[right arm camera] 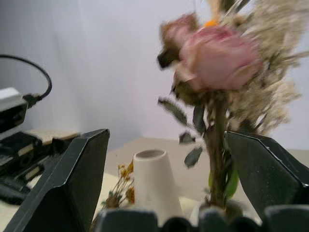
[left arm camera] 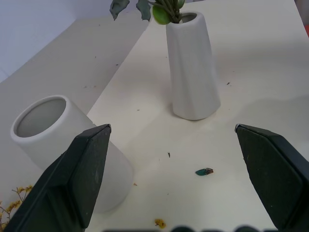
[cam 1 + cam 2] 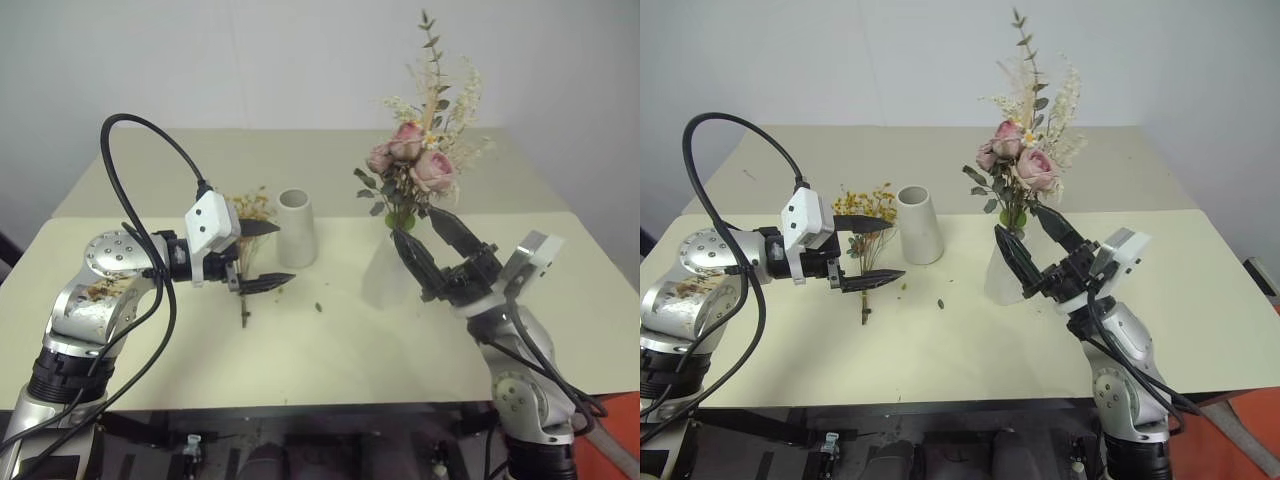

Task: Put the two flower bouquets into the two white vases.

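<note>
The larger bouquet of pink roses, greenery and pale sprigs (image 3: 1023,150) stands upright in one matte white tapered vase (image 3: 1006,270) on the cream table (image 3: 970,350). The right gripper (image 3: 1033,250) is spread wide just beside that vase, gripping nothing. The small bunch of yellow-orange blooms on thin brown stems (image 3: 868,215) lies flat on the table beside the empty white vase (image 3: 919,225), under the left gripper (image 3: 875,252), whose fingers are also spread and empty.

Cream table (image 3: 970,370). Two white vases on it: empty vase (image 3: 919,225) left of centre, vase with rose bouquet (image 3: 1004,272) to its right. Yellow bouquet (image 3: 867,235) lies flat left of the empty vase. Small debris (image 3: 940,303) between the vases.
</note>
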You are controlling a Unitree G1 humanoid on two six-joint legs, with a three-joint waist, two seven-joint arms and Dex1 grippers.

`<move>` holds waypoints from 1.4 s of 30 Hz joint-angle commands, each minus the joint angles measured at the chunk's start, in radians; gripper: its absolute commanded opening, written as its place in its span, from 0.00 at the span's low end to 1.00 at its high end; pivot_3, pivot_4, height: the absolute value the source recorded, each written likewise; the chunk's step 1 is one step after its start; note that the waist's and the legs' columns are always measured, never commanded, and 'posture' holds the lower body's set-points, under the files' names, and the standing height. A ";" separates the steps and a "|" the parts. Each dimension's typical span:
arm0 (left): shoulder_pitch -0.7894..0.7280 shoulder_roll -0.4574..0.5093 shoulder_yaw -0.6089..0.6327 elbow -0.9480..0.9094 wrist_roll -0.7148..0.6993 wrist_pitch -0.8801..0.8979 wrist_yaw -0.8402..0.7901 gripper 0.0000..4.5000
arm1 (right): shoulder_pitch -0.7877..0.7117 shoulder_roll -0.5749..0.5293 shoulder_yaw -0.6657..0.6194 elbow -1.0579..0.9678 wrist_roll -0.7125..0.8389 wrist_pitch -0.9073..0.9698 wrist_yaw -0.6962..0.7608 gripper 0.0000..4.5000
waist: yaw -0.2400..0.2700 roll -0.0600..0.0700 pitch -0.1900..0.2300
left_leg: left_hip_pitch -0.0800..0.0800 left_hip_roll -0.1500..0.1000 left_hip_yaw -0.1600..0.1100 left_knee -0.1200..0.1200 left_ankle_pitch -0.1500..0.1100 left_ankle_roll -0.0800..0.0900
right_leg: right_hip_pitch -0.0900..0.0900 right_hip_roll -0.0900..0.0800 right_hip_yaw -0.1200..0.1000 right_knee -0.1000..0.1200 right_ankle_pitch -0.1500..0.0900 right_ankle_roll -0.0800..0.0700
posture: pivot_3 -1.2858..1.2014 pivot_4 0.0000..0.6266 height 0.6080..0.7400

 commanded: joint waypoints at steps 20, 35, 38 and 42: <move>-0.177 -0.238 0.150 -0.133 -0.009 1.143 0.982 1.00 | -0.209 -0.696 -0.066 -0.083 0.245 0.531 0.172 0.99 | 0.004 -0.005 0.000 | 0.003 -0.001 -0.002 0.000 0.000 0.000 | 0.004 0.000 -0.001 0.000 -0.001 0.002 | 0.52 0.24 1.00; -0.322 -0.368 0.131 0.280 -0.035 1.109 1.047 1.00 | -0.231 -0.689 -0.080 -0.147 0.248 0.604 0.176 0.99 | 0.031 -0.005 0.000 | -0.001 -0.002 -0.002 0.001 0.000 0.000 | 0.001 -0.001 -0.002 -0.001 0.000 0.001 | 0.52 0.24 1.00; -0.357 -0.380 0.110 0.325 -0.027 1.084 1.005 1.00 | -0.210 -0.691 -0.093 -0.164 0.246 0.614 0.164 0.99 | 0.029 -0.005 0.000 | -0.002 -0.002 -0.002 0.001 0.000 0.000 | 0.001 -0.001 -0.002 -0.001 0.000 0.001 | 0.52 0.24 1.00; -0.373 -0.402 0.089 0.411 0.029 1.045 1.008 1.00 | -0.189 -0.684 -0.117 -0.186 0.258 0.629 0.131 0.99 | 0.027 -0.005 0.000 | -0.001 -0.002 -0.002 0.002 0.000 0.000 | 0.001 -0.001 -0.002 0.000 0.000 0.001 | 0.52 0.24 1.00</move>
